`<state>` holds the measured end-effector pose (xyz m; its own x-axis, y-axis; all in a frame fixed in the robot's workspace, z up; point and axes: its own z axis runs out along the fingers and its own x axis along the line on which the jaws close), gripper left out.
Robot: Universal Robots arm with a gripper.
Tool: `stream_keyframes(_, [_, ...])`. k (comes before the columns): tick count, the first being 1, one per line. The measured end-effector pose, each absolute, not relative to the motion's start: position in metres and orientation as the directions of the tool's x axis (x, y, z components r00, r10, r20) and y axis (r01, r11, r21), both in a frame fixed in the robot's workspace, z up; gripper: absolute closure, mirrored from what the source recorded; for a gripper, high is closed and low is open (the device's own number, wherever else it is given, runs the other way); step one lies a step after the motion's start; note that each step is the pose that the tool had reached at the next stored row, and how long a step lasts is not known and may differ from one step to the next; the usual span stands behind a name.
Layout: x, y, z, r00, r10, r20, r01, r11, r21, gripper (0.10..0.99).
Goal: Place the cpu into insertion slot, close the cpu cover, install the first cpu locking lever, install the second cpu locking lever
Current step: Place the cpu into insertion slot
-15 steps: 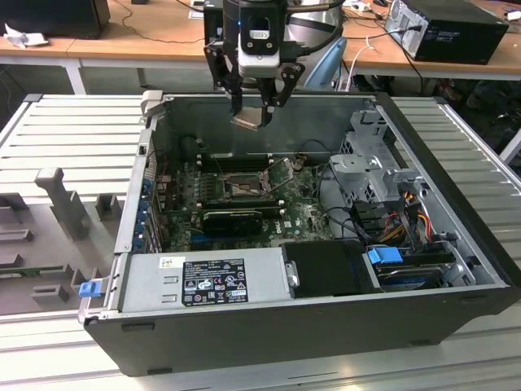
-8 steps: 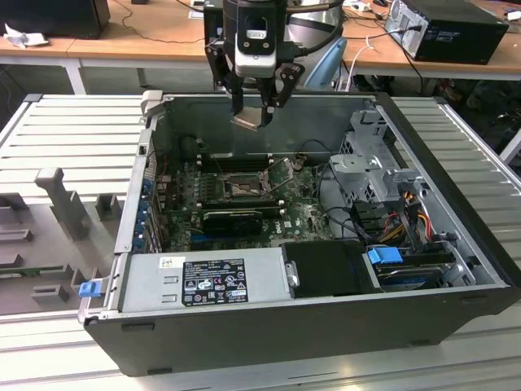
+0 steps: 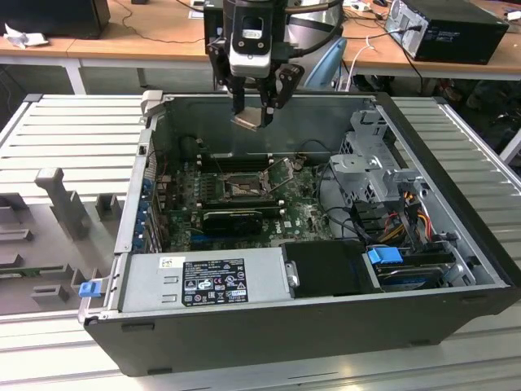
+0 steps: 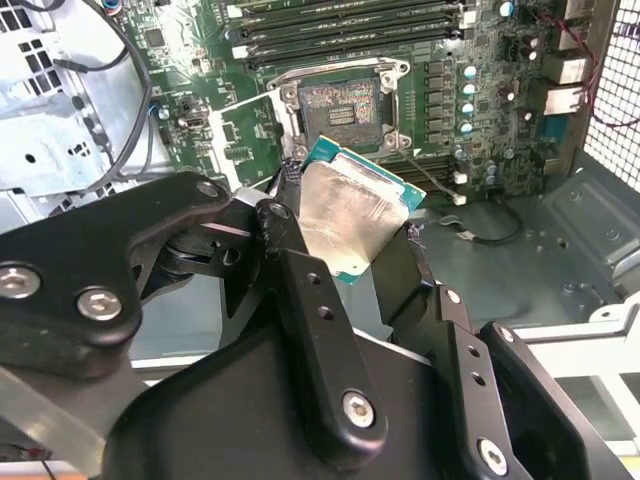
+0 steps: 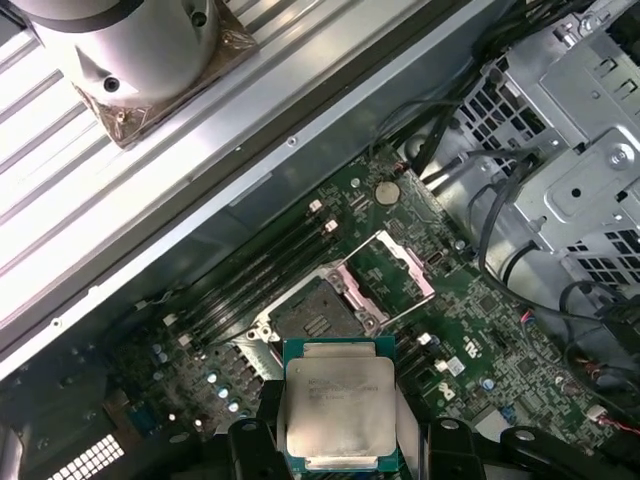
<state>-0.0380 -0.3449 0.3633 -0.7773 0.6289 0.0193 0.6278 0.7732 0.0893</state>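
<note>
My gripper hangs above the far wall of the open computer case, shut on the cpu, which is tilted with its metal top showing. In both wrist views the cpu shows its silver top between the black fingers. The insertion slot lies well below on the green motherboard, uncovered, with its pale pin field bare. The cpu cover stands flipped open beside the slot, on the exterior view's right.
A long black card lies just in front of the slot, and memory slots run behind it. A grey power supply fills the case's near side. A metal drive cage and cables crowd the exterior view's right.
</note>
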Motion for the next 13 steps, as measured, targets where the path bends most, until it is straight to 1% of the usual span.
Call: stream_keyframes(13, [-0.0379,-0.3449,0.3632,-0.716,0.698,0.019,0.697,0.712,0.089,0.557])
